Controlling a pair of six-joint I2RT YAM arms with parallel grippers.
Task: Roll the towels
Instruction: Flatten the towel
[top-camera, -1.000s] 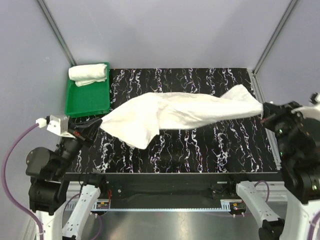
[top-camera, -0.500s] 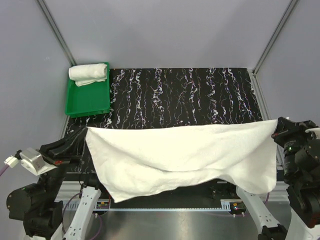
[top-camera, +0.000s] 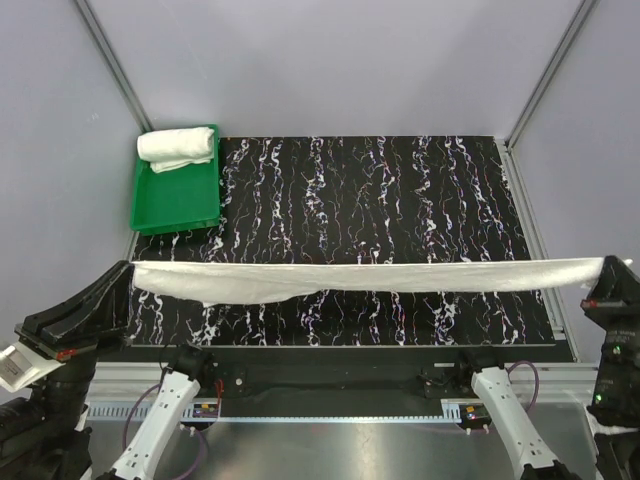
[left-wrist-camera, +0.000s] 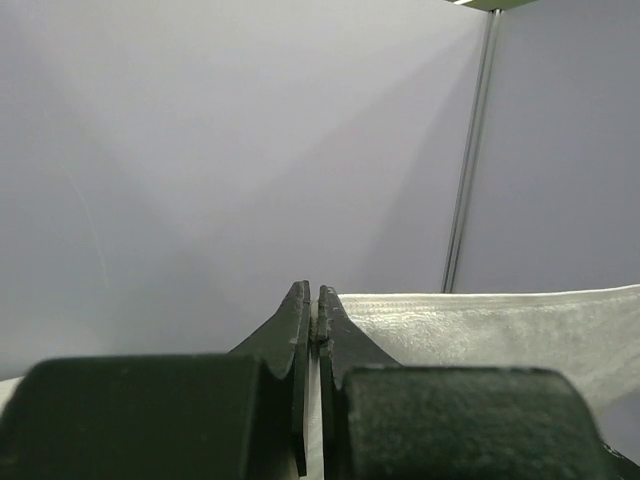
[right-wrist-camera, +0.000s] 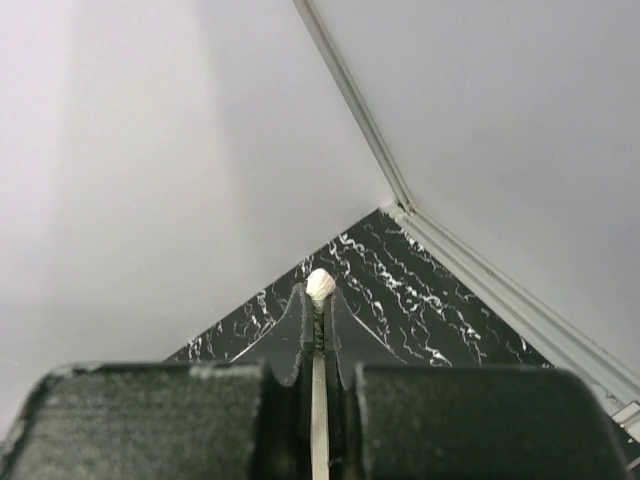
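Noting what is cut off first. In the top view the left gripper (top-camera: 127, 270) shows only as a dark wedge at the lower left, its tips meeting the end of the stretched towel (top-camera: 370, 277). The arm behind it runs out of the bottom corner. The right gripper (top-camera: 603, 272) sits at the extreme right edge, partly cropped, and its jaw line cannot be read from above.

The wrist views settle the grip on both sides.
- Left wrist view: left gripper (left-wrist-camera: 313, 293) is pressed together on an edge of the stretched towel (left-wrist-camera: 490, 325). The cloth leaves the fingers to the right and runs out of frame. The pinched portion is mostly hidden between the pads. Behind it is only grey wall (left-wrist-camera: 200, 150).
- Right wrist view: right gripper (right-wrist-camera: 320, 297) is nipped tight on the other end. A small white nub of the stretched towel (right-wrist-camera: 320, 283) pokes out past the fingertips. The rest shows only as a thin white line, edge-on, between the fingers.

Position of the stretched towel: it is pulled taut between the two grippers as a narrow white band across the near part of the black marbled table (top-camera: 400, 190). Its left end is at the left gripper and its right end at the right gripper, with a slight sag left of centre. Whether the band touches the table surface cannot be told from above.

The rolled towel (top-camera: 178, 148) lies at the far end of the green tray (top-camera: 175, 205), at the table's far left corner, well apart from both grippers.
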